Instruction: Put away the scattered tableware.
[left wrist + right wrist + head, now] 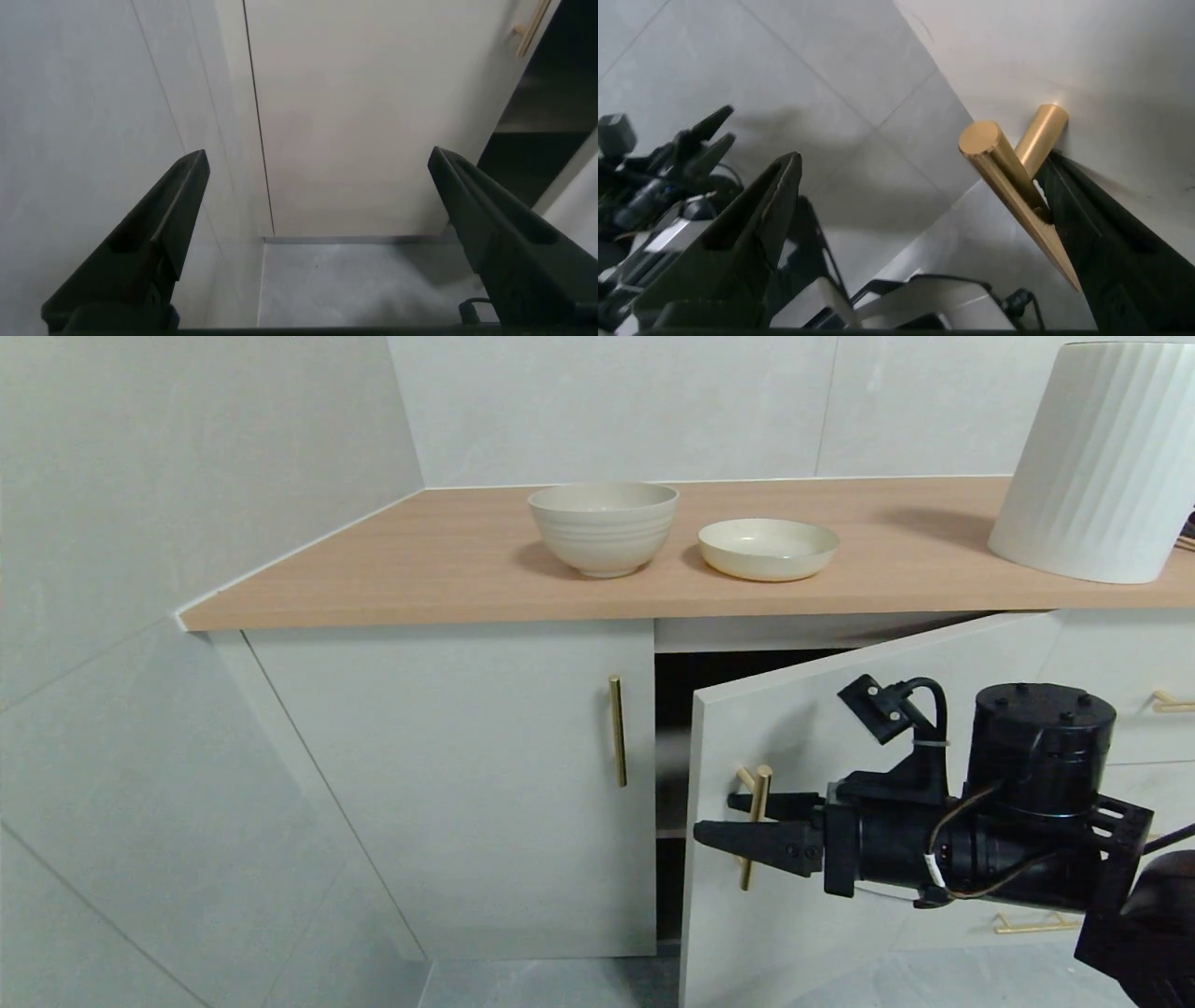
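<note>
Head view: bowl (pixel 604 527) and bare shallow dish (pixel 767 548) sit on the countertop (pixel 448 569); right gripper (pixel 717 816), open, straddles the brass handle (pixel 754 821) of the ajar door (pixel 794 728); left gripper (pixel 318 157) also open.

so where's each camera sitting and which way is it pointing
Head: on the head, looking forward and down at counter, bowl, plate, cabinet; right gripper shows.
Left wrist: on the left arm, facing the closed door and floor, past the open left gripper.
Right wrist: on the right arm, facing the handle of the open door, its own fingers either side.
Head and right wrist share that handle.
</note>
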